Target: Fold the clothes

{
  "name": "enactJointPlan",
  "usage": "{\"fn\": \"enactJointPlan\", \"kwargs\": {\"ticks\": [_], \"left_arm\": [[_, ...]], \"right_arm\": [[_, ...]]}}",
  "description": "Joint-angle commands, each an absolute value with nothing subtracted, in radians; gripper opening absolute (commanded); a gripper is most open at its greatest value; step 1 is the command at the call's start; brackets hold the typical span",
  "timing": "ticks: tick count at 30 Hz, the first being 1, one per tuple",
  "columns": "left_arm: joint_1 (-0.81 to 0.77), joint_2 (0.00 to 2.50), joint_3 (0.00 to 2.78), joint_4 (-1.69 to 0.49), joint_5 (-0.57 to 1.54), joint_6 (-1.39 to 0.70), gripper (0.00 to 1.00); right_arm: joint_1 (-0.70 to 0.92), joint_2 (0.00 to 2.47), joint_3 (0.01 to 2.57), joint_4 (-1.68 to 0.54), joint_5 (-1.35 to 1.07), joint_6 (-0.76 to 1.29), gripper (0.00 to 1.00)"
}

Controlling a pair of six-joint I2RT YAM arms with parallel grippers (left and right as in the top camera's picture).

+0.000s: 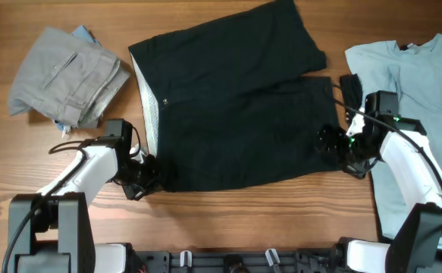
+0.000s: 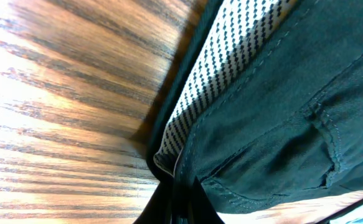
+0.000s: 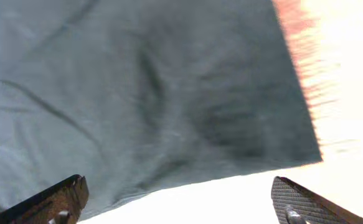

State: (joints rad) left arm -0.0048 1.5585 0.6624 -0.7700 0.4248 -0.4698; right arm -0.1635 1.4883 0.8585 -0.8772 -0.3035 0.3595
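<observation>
A pair of black shorts [image 1: 236, 106] lies spread flat in the middle of the wooden table [image 1: 228, 220], waistband to the left with its pale dotted lining turned up along that edge, and the two legs pointing right. The left claw [image 1: 141, 180] sits at the lower left corner of the shorts, where the waistband ends. In the left wrist view its fingers [image 2: 172, 205] are pressed together at the bottom of the picture, pinching the edge of the black cloth just below the dotted lining [image 2: 231, 68]. The right claw [image 1: 328, 142] rests at the right-hand end of the shorts, by the hem of the lower leg. In the right wrist view its two fingers [image 3: 56, 199] stand wide apart with nothing between them, above the straight edge and corner of a sheet of cloth that looks grey-blue in the washed-out light; the pictures do not make clear which garment that is. A folded pair of grey trousers [image 1: 65, 76] lies at the upper left of the table, almost touching the shorts, with a bit of blue cloth [image 1: 84, 32] showing beneath it. A light blue T-shirt [image 1: 418, 83] lies at the right edge, partly under the right arm.
</observation>
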Motion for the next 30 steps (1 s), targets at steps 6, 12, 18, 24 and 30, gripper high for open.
{"fn": "enactJointPlan", "kwargs": {"ticks": [6,12,18,24,30], "left_arm": [[-0.008,1.575,0.725,-0.877,0.290,-0.479,0.04],[-0.009,1.551,0.742,-0.884,0.302,-0.480,0.04],[-0.008,1.550,0.742,-0.888,0.302,-0.479,0.04],[-0.008,1.503,0.833,-1.021,0.261,-0.422,0.04],[-0.009,1.388,1.018,-1.239,0.151,-0.407,0.04]], "right_arm": [[-0.160,1.500,0.695,-0.731,-0.199,0.543,0.69],[-0.160,1.500,0.643,-0.563,-0.155,0.583,0.55],[-0.161,1.500,0.644,-0.598,-0.191,0.575,0.15],[-0.161,1.448,0.760,-0.837,-0.187,0.500,0.04],[-0.161,1.287,0.910,-1.040,-0.188,0.498,0.05]]}}
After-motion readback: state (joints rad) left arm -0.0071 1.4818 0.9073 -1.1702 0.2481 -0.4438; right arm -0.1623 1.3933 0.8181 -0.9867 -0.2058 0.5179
